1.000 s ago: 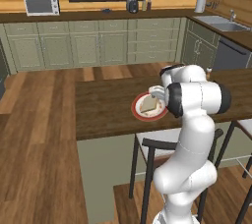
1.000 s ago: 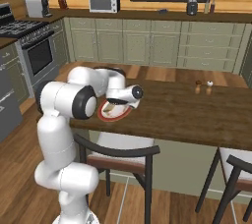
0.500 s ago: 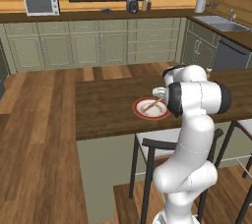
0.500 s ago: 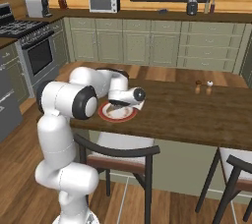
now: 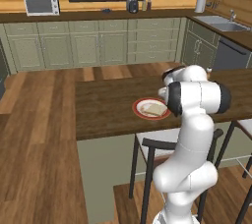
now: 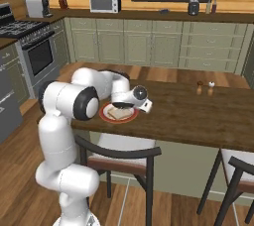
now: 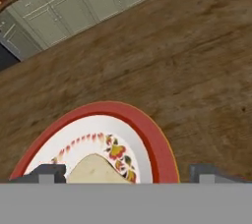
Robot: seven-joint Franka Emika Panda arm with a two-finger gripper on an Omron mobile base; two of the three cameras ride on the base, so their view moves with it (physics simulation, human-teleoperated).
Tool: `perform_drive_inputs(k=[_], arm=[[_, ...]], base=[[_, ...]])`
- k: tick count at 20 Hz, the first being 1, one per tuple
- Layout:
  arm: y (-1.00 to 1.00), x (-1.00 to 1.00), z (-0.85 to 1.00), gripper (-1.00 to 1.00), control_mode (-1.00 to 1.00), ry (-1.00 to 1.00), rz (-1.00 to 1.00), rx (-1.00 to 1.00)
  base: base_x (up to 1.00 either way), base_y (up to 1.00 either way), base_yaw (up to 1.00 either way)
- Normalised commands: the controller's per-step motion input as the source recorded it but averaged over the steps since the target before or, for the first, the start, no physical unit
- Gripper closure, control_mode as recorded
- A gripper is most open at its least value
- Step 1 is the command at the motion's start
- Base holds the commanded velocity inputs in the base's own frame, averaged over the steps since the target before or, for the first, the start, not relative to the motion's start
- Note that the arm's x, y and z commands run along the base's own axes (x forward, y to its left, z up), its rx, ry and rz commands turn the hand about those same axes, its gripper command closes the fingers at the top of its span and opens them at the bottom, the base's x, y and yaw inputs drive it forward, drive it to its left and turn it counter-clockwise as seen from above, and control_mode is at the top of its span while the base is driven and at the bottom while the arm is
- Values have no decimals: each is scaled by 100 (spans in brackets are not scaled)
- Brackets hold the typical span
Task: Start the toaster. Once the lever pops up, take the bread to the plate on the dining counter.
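While the toast slice (image 5: 154,109) already lies on the red-rimmed plate (image 5: 138,109) on the dining counter (image 5: 103,105), your fingers (image 7: 47,174) stand wide and low beside it, so withdrawing sideways could nudge the plate or drag the toast off.

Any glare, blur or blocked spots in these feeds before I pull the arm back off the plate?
Left base view: even light, no glare; the arm hides the right edge of the plate. Right base view: soft overall, bread still readable. Hand view: coarse and blurry close up, open gripper tips barely showing.
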Motion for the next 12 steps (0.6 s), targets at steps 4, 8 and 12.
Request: perform_drive_inputs(k=[4,8,12], arm=[[-27,-52,49,-100,-100,0,-16,-2],[5,-99,100,-100,-100,-7,-7,0],[23,-100,100,-100,-100,-2,-3,0]], base=[[0,0,0],[0,0,0],[0,0,0]])
